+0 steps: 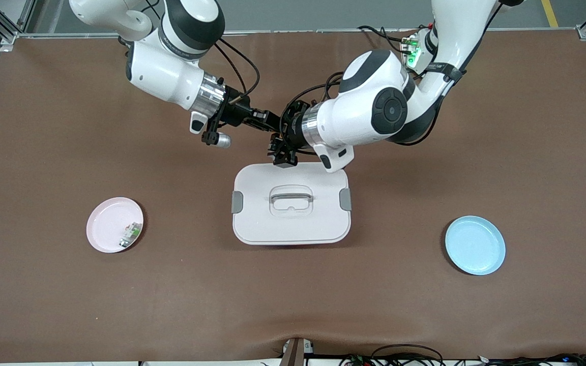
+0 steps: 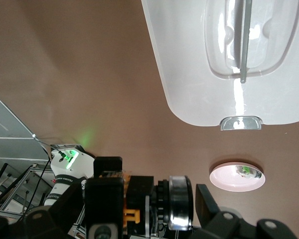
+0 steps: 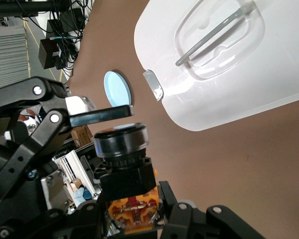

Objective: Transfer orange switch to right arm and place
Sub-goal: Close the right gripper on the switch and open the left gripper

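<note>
The right gripper (image 3: pixel 132 211) clenched the orange switch (image 3: pixel 124 164) by its base; the left gripper (image 3: pixel 65 107), fingers released, flanked its cap above the white lidded box (image 1: pixel 291 231).

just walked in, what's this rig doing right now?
Mid-handover above the table, just past the white lidded box. The right gripper is shut on the stubby black cylindrical switch with orange marks; the left gripper, meeting it there, has its fingers open. The pink plate holds a small white-and-green component; the blue plate holds nothing.
</note>
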Tool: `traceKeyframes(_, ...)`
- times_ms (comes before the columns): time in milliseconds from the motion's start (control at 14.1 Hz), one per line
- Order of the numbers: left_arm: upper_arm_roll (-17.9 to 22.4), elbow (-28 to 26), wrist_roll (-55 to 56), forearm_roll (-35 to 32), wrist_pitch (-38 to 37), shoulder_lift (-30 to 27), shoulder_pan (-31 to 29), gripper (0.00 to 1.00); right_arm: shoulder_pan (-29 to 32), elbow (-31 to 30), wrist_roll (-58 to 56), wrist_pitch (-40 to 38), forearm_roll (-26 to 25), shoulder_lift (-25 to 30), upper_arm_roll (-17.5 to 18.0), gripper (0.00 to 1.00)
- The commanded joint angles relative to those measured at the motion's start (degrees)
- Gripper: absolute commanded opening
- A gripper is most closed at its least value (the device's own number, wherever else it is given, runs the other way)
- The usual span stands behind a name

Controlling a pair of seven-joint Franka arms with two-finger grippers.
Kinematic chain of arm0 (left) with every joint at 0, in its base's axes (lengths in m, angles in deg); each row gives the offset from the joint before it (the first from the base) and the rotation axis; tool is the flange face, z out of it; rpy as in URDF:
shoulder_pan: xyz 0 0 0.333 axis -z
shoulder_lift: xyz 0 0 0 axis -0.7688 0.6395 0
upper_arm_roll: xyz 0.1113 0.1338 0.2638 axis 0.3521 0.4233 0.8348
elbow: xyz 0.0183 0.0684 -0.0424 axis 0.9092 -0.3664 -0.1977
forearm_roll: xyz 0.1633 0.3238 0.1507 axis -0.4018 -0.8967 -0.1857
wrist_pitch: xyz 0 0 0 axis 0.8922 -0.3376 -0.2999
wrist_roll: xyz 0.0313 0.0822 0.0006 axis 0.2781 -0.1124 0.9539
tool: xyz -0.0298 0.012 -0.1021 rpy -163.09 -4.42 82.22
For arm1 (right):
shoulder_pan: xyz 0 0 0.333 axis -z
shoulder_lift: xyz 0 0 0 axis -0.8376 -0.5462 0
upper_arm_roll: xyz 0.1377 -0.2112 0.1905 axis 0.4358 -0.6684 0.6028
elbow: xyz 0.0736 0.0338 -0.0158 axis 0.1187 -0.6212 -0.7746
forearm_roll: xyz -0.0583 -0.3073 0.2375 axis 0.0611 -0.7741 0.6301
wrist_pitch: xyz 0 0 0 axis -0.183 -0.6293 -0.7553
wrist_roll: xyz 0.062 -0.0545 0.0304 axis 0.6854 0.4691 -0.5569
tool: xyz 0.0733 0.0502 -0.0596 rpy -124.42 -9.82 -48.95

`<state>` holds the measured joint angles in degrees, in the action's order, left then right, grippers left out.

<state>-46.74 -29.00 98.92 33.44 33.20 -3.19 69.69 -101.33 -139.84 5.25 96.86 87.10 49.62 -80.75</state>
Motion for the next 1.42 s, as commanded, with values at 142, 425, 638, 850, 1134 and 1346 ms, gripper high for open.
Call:
traceKeyframes(142,0.56,0.53,0.18,0.59,-0.30,-0.86,-0.64,1.00,-0.12,0.97,-0.40,-0.05,0.53,-0.56,-0.30,0.00)
traceKeyframes(425,0.74,0.44,0.01,-0.64,-1.44,-2.97,-3.10,1.00,0.31,0.53,-4.52,-0.31,0.00,-0.30,-0.56,0.00)
traceKeyframes(638,0.56,0.44,-1.47,-5.63,-4.33,-3.94,-5.03,1.00,1.72,-0.35,-7.51,-0.58,-5.85,0.05,-0.65,0.00)
traceKeyframes(850,0.82,0.44,-8.42,-11.09,-5.92,-4.91,-5.82,1.00,3.03,-0.44,-7.69,-1.80,-15.26,0.32,-0.65,0.00)
traceKeyframes(1134,0.74,0.44,-22.54,-16.72,-8.64,-5.96,-10.03,1.00,7.42,-0.18,-10.31,-8.90,-29.76,0.67,-0.65,0.00)
traceKeyframes(1346,0.74,0.18,-41.41,-19.36,-10.14,-7.98,-17.31,1.00,13.48,0.09,-23.63,-16.20,-35.85,1.20,-0.65,0.00)
